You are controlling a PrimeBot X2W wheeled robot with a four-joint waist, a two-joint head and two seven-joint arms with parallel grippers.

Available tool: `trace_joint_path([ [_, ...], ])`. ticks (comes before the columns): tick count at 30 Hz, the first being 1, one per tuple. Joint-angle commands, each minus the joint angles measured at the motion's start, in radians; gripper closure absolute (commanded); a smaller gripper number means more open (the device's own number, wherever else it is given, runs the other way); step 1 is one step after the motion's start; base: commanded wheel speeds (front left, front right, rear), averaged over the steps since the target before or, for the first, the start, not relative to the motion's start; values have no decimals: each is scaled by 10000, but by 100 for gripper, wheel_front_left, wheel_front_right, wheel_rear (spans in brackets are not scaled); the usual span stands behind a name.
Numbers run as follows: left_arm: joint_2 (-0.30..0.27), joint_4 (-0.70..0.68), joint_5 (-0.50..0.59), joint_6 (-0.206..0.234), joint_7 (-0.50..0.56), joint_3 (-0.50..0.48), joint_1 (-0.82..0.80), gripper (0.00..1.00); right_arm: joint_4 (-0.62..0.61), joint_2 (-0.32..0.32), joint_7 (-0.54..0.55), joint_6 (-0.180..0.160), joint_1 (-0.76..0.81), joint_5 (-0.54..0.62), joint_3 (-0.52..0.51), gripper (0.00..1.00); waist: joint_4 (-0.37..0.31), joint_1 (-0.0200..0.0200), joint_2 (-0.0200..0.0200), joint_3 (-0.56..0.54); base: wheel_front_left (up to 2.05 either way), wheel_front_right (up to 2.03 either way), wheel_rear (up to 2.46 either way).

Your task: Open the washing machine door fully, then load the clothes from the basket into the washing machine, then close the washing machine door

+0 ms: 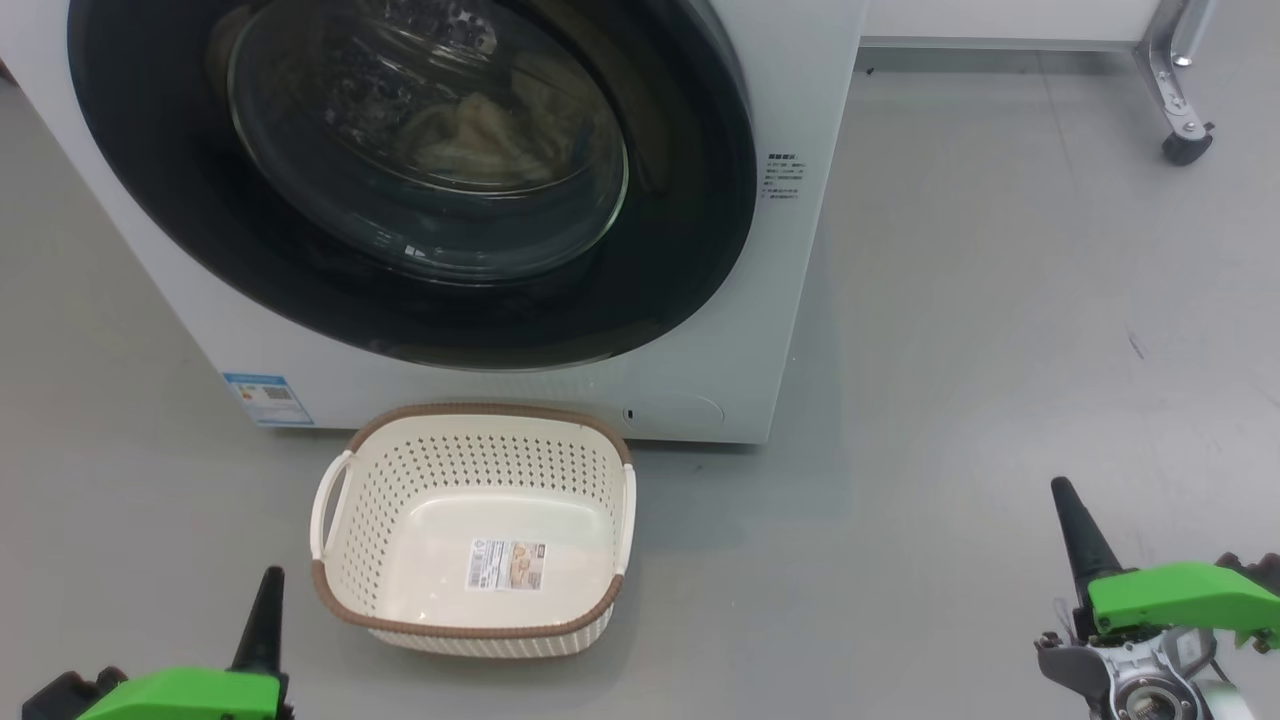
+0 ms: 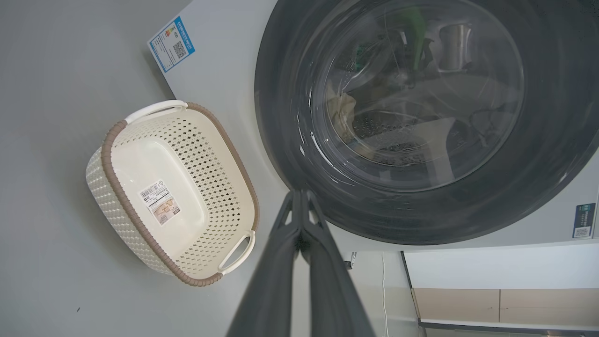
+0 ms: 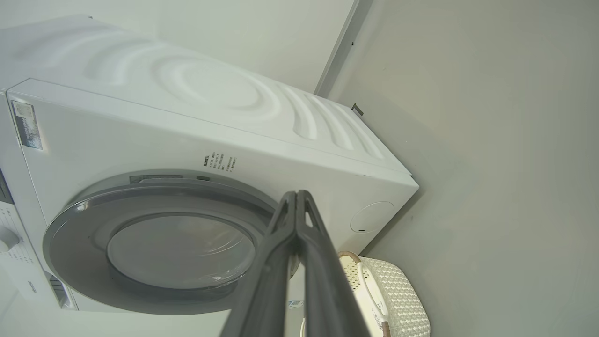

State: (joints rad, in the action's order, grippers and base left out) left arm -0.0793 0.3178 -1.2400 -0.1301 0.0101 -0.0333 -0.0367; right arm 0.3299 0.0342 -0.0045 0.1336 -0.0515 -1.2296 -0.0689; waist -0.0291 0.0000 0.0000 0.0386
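Grey floor (image 1: 1000,300) carries a big white boxy front-loading washing machine (image 1: 790,300); its round glass door (image 1: 700,250) with glossy black ring is shut, and pale cream fabric clothes (image 1: 480,140) lie behind the glass. A small cream-white perforated plastic basket (image 1: 400,470) with brown rim sits just in front of it. Either side of the basket, the left end effector (image 1: 270,590) and right end effector (image 1: 1066,500) hang with fingers pressed together, gripping nothing.
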Motion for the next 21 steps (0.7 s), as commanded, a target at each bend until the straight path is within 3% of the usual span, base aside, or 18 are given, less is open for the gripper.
trace_joint_path([
  [1,-52,-397,-256,-7,66,-367,-513,100,-397,230,76,-20,-507,-286,64,100,12,0,0,-14,0,0,0],
  [21,161,-603,-2381,-7,671,-646,-638,100,-683,241,702,-25,-535,-2522,-182,100,185,0,0,-225,0,0,0],
])
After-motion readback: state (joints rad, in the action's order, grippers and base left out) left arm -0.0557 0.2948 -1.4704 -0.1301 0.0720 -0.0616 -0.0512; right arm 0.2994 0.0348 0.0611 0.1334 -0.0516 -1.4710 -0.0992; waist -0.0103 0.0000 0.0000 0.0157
